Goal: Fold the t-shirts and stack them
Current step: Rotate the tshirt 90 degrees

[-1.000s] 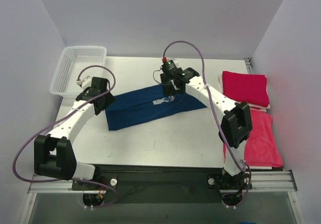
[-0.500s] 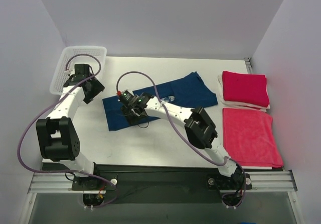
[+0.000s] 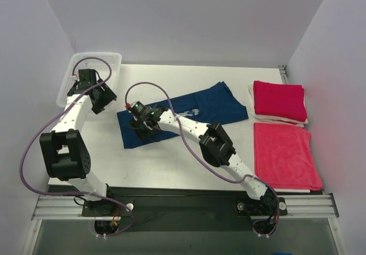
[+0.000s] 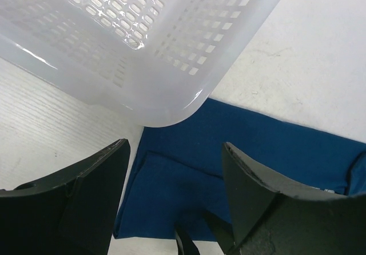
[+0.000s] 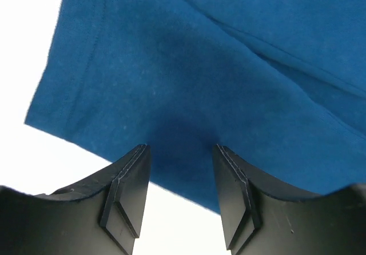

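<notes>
Navy blue cotton t-shirt [image 3: 217, 103]: right fingers [image 5: 123, 198], spread, have crossed to its end nearest the white mesh basket [image 3: 74, 78], apparently finishing a fold; left fingers [image 4: 74, 198] spread.

The navy tee [image 3: 183, 113] lies just beside the near right corner of the white mesh basket [image 3: 97, 55]. It is folded lengthwise into a long band that slants away from the basket toward the far right. The end nearest the basket is squared off and doubled, one layer's edge showing across it, and a pale print peeks out mid-length. Well to the right of the basket, beyond the navy band, a folded red tee [image 3: 279, 100] sits as a neat square with pale edges showing beneath. Just nearer than that square, farthest from the basket, a second red tee [image 3: 284, 155] lies as a larger flat rectangle.
</notes>
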You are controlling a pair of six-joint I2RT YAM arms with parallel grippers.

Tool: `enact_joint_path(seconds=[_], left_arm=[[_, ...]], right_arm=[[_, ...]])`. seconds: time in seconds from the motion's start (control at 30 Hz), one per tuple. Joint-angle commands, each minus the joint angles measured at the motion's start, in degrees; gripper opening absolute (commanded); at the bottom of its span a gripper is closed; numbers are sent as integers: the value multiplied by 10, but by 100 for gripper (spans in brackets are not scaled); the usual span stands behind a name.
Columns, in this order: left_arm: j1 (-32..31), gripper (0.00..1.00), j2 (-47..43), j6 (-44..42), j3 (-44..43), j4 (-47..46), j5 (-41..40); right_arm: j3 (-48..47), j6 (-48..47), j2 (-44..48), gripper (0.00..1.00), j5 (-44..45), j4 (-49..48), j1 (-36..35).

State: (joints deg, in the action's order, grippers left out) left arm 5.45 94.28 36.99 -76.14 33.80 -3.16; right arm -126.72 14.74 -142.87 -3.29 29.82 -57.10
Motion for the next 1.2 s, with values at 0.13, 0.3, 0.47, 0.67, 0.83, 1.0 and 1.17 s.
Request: enact_joint_path(seconds=[0.13, 0.3, 0.47, 0.67, 0.83, 1.0, 1.17], left_arm=[[1, 75, 5, -12, -7, -38, 29], [-8, 75, 9, -24, 4, -86, 75], [-49, 75, 47, -60, -44, -74, 74], [-126, 75, 136, -89, -143, -66, 88], [-182, 75, 211, -124, -225, -80, 128], [-234, 75, 296, -140, -311, -119, 250], [-304, 76, 369, -160, -421, -79, 264]], right_arm=[[89, -16, 4, 45, -24, 15, -10], [250, -4, 84, 41, -37, 13, -22], [361, -7, 195, 40, -58, 12, -54], [466, -26, 307, 38, -102, 19, -106], [509, -7, 372, 35, -15, 28, -135], [554, 91, 485, 36, 235, 28, -137], [631, 173, 608, 41, 346, 28, -130]])
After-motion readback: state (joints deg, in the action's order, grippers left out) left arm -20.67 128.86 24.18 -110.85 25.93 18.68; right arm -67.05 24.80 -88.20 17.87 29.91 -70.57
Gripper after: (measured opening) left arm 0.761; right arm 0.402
